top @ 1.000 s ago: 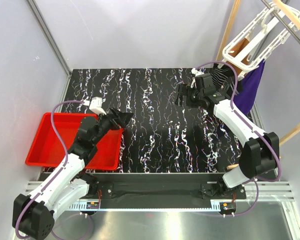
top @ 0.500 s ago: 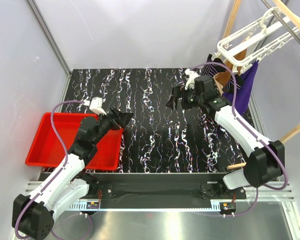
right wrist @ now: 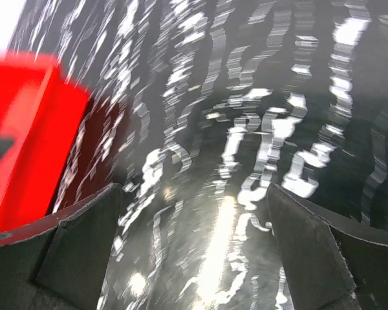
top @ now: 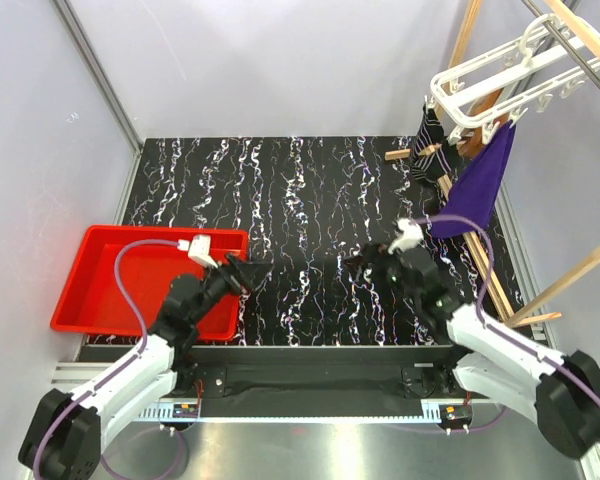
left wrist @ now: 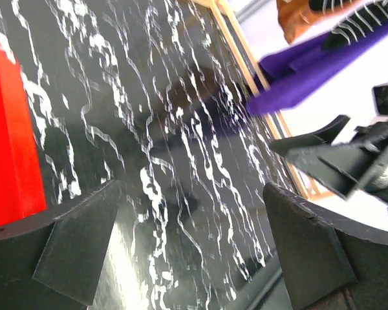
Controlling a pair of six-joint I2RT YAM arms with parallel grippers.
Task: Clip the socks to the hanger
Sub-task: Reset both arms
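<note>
Socks [top: 432, 140]: one striped sock hangs at the hanger's [top: 500, 80] left end.
Left hand [top: 255, 273]: fingers spread, empty, well apart from the hanger, over the surface [top: 310, 190].
Right hand [top: 360, 268]: fingers spread, empty, nearer the hanger.

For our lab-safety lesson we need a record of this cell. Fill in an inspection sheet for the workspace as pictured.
Surface: black marbled table, glossy.
Job's things: one striped sock hangs from the white hanger; a brown-orange sock hangs there too.
Clutter: red tray, nothing seen inside; purple cloth beside the socks.
Grippers: left gripper and right gripper open, fingers holding nothing.
Cables: left purple cable, right purple cable, looping free.
Surroundings: wooden rack, pale walls.
</note>
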